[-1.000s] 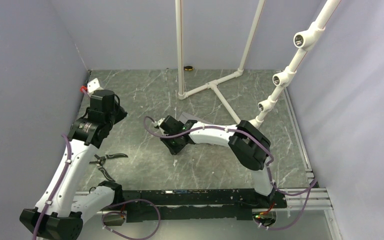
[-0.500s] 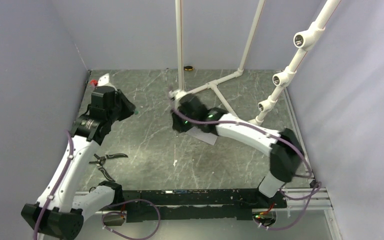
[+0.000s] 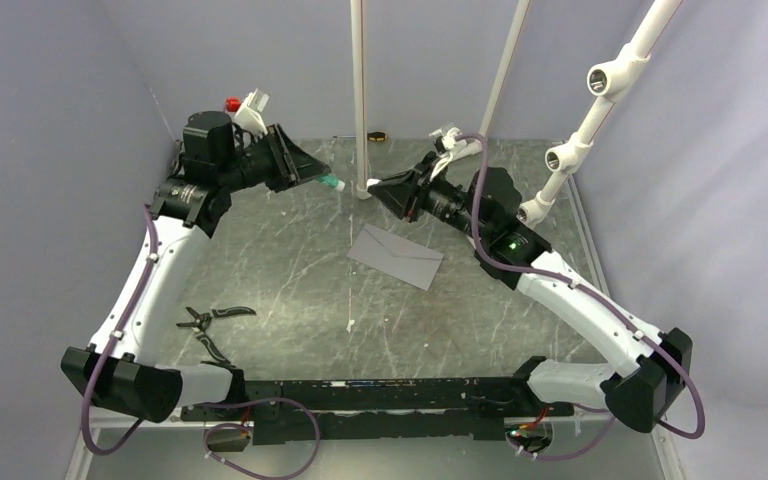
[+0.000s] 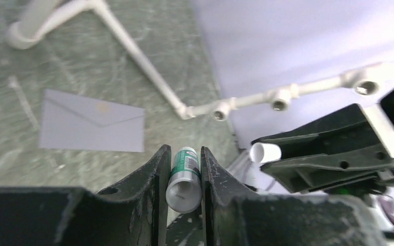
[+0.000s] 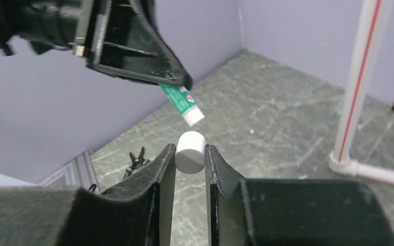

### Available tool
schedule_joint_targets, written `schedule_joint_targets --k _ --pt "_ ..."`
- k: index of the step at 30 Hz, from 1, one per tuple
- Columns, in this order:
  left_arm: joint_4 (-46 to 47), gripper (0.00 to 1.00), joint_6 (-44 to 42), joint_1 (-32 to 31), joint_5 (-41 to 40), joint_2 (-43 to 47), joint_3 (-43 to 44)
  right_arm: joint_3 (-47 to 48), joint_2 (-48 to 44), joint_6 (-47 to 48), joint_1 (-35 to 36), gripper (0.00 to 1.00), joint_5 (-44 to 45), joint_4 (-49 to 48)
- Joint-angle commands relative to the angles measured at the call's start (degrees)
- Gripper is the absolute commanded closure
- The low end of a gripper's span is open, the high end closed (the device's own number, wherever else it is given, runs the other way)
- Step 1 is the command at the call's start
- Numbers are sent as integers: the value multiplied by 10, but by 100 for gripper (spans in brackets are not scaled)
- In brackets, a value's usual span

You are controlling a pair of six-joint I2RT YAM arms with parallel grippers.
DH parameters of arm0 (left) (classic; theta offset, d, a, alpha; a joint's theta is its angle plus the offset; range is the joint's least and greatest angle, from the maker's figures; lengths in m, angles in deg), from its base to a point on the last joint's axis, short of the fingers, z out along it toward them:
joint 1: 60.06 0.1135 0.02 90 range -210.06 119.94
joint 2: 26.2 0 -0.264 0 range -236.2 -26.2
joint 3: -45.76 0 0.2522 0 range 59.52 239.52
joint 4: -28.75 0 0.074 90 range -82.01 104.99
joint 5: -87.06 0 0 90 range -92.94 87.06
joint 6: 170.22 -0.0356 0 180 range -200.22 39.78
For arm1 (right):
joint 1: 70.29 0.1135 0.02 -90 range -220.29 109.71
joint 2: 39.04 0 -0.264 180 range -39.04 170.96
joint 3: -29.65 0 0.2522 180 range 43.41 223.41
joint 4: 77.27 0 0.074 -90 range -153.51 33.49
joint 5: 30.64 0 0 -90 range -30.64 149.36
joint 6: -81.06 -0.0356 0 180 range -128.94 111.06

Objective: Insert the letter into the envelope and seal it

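The grey envelope [image 3: 396, 256] lies flat on the table with its pointed flap folded down, also seen in the left wrist view [image 4: 92, 122]. The letter is out of view. My left gripper [image 4: 183, 149] is raised above the table's back left, shut on a green-and-white glue stick [image 4: 184, 174] whose tip points right [image 3: 332, 184]. My right gripper [image 5: 190, 147] faces it from the right, shut on a small white cap [image 5: 191, 151]. The glue stick's tip [image 5: 191, 116] hangs just above and beyond the cap, a short gap apart. Both grippers hover behind the envelope, near the upright pipe.
A white pipe frame [image 3: 360, 100] stands at the back, with its foot and branches [image 3: 430, 175] on the table. Black pliers [image 3: 215, 320] lie at the front left. A small dark object [image 3: 377, 135] sits by the back wall. Purple walls close in left, right and back.
The right arm lifted off the envelope and swung up and back, leaving the envelope uncovered. The left arm rose and moved right. The two grippers now face each other.
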Motion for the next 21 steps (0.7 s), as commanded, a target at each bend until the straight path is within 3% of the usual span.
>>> schedule_joint_targets --k 1,6,12,21 --pt "121 98 90 3 162 -8 22 -5 -22 36 0 92 -93 -103" --pt "218 97 157 4 223 -15 22 4 -43 58 0 91 -117 -113" --pt "271 98 198 3 248 -27 18 21 -41 104 0 94 -123 -105" --pt "256 98 184 3 243 -34 26 28 -30 143 0 95 -108 -117"
